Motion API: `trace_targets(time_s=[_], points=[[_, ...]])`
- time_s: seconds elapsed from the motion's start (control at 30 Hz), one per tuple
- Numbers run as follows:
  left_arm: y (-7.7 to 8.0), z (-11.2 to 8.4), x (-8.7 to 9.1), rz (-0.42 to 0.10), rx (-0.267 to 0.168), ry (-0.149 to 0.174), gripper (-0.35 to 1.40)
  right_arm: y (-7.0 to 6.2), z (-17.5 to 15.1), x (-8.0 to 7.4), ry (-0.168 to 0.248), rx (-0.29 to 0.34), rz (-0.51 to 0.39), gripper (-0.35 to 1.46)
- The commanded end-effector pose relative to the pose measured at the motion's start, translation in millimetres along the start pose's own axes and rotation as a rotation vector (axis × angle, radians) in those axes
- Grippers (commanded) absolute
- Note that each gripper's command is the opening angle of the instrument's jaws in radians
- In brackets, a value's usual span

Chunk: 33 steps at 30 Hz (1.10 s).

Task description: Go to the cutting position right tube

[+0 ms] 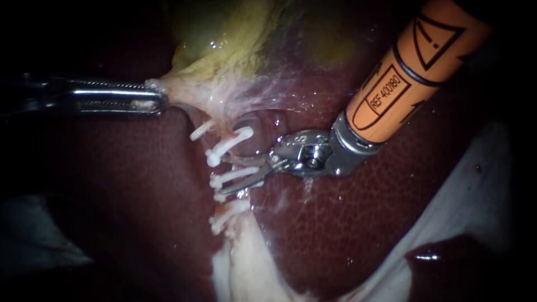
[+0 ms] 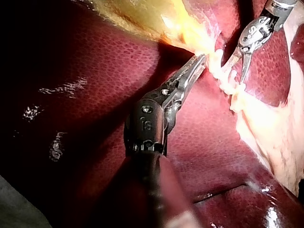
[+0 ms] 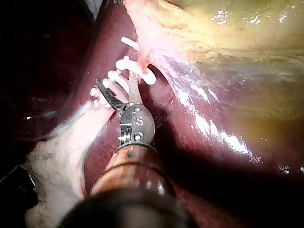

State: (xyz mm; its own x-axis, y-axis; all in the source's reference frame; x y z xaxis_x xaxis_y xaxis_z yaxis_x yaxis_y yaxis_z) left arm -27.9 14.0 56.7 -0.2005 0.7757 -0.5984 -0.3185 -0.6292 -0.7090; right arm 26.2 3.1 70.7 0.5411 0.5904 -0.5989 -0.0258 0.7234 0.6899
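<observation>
Smooth orange-sleeved shaft of the right instrument (image 1: 226, 175) enters from 2 o'clock; its slim curved metal blades stand slightly open about the thin tube (image 1: 240, 162), among ribbed white clips (image 1: 229, 142) near centre. At 9 o'clock, the left instrument (image 1: 159, 99) has its serrated jaws clamped on stringy gallbladder (image 1: 224, 45) tissue, over mottled maroon liver (image 1: 335, 223).

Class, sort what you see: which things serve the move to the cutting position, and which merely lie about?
In the job: right instrument, blades open; white clips beside its blades; left instrument gripping the gallbladder.
Lying about: liver; white cloth.
</observation>
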Motion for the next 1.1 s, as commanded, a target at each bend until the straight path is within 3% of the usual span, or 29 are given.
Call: trace_targets(time_s=[0.03, 0.17, 0.47, 0.6, 0.83, 1.1], points=[[0.0, 0.0, 0.0, 0.0, 0.0, 0.0, -0.35, -0.1, 0.0, 0.0, 0.0, 0.0, 0.0, 1.37], [0.0, -0.1, 0.0, 0.0, 0.0, 0.0, -0.35, -0.7, -0.2, 0.1, -0.004, 0.003, -0.001, 1.39], [0.0, -0.2, -0.1, 0.0, -0.001, 0.0, -0.35, -4.7, -2.1, 1.1, 0.008, 0.058, -0.006, 1.39], [-0.1, -0.3, -0.1, 0.001, -0.002, -0.001, -0.35, -5.4, -3.4, 0.9, 0.009, 0.071, -0.02, 1.4], [-0.1, -0.3, -0.1, 0.001, -0.002, -0.001, -0.35, -4.7, -5.7, 0.3, 0.008, 0.079, -0.017, 1.4], [-0.1, -0.3, -0.1, 0.001, -0.002, -0.001, -0.35, -2.2, -5.9, -0.7, 0.009, 0.071, -0.017, 1.4]])
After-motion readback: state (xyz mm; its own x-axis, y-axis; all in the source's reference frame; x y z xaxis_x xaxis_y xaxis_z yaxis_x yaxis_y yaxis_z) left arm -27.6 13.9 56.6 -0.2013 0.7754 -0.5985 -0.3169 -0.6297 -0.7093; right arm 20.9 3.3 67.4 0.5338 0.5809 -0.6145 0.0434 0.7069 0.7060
